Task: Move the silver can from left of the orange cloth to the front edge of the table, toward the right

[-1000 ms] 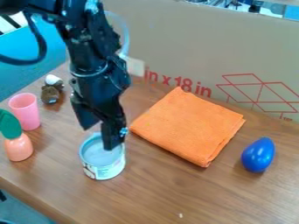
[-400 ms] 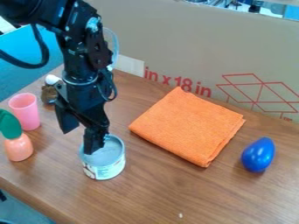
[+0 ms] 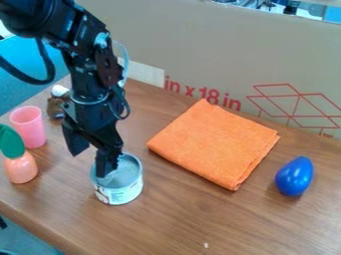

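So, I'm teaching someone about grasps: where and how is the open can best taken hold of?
Probably by the upper wall on the image's left, from above, one finger inside the mouth and one outside. The can stands upright with its top open, and its thin, raised rim offers an edge to pinch. The gripper hangs at that side, fingers apart and pointing down.

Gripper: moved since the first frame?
Yes, the gripper shifted toward the view's left relative to the can, nearer the pink cup.

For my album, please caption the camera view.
A black robot gripper, open at the rim of a can, near folded orange cloth.
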{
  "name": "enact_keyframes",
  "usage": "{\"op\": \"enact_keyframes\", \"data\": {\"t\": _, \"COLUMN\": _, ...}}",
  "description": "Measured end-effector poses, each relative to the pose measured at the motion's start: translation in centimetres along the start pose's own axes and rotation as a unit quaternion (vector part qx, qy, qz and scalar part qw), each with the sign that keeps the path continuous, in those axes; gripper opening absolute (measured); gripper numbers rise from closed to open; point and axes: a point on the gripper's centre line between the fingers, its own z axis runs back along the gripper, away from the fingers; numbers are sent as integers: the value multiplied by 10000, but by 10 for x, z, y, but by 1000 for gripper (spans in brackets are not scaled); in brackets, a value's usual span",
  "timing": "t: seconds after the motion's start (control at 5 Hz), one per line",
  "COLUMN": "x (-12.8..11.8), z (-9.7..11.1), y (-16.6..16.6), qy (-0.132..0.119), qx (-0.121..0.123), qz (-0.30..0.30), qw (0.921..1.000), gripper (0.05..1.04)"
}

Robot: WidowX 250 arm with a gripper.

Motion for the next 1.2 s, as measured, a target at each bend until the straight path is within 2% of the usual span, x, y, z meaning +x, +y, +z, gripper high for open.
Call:
{"op": "enact_keyframes", "data": {"t": 0.2, "x": 5, "z": -11, "y": -7, "qy": -15, "qx": -133, "qz": -8, "qw": 9999, "gripper": 1007}}
{"op": "enact_keyframes", "data": {"t": 0.6, "x": 14, "z": -14, "y": -25, "qy": -193, "qx": -134, "qz": -195, "qw": 9995, "gripper": 1007}}
{"op": "enact_keyframes", "data": {"t": 0.8, "x": 10, "z": -14, "y": -51, "qy": -165, "qx": -351, "qz": -311, "qw": 9988, "gripper": 1007}}
{"op": "enact_keyframes", "data": {"t": 1.0, "x": 1, "z": -9, "y": -102, "qy": -44, "qx": -669, "qz": -781, "qw": 9947, "gripper": 1007}}
{"op": "enact_keyframes", "data": {"t": 1.2, "x": -9, "z": -4, "y": -154, "qy": 21, "qx": -955, "qz": -1292, "qw": 9870, "gripper": 1007}}
